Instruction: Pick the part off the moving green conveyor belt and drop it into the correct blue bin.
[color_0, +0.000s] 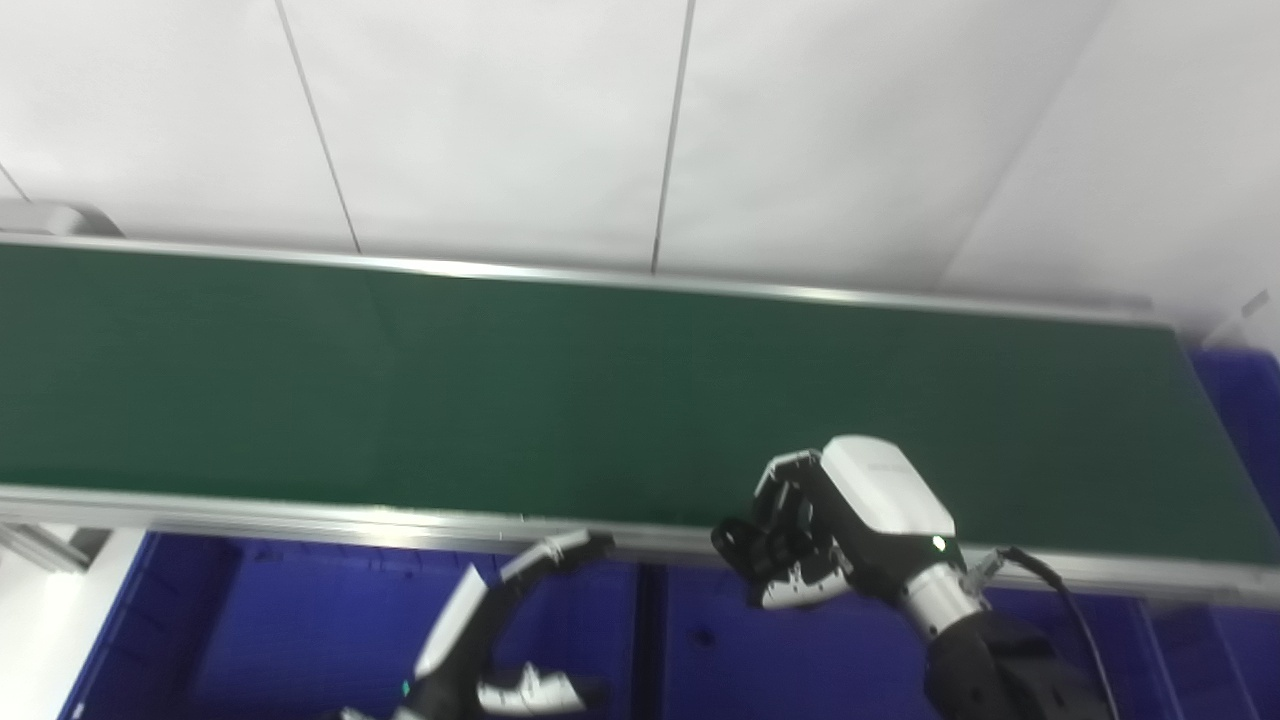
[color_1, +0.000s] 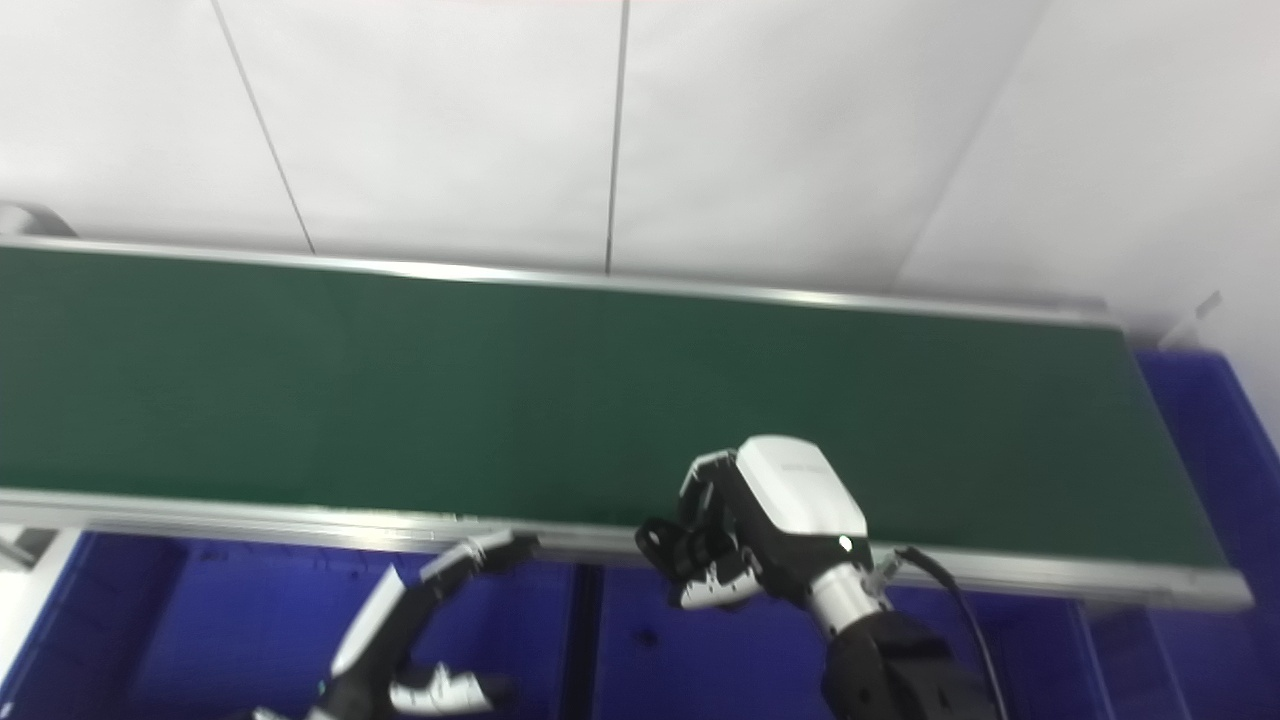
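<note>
Part held by the right robot hand (color_0: 820, 535)? Its fingers are curled tight at the near edge of the green conveyor belt (color_0: 600, 400), but whether they pinch anything I cannot tell; no part shows on the belt. The left robot hand (color_0: 500, 640) is spread and empty, low over the blue bin (color_0: 300, 620). If a part is held, I would carry it clear of the near rail, centre it over the correct bin, then release. Its look is hidden.
</note>
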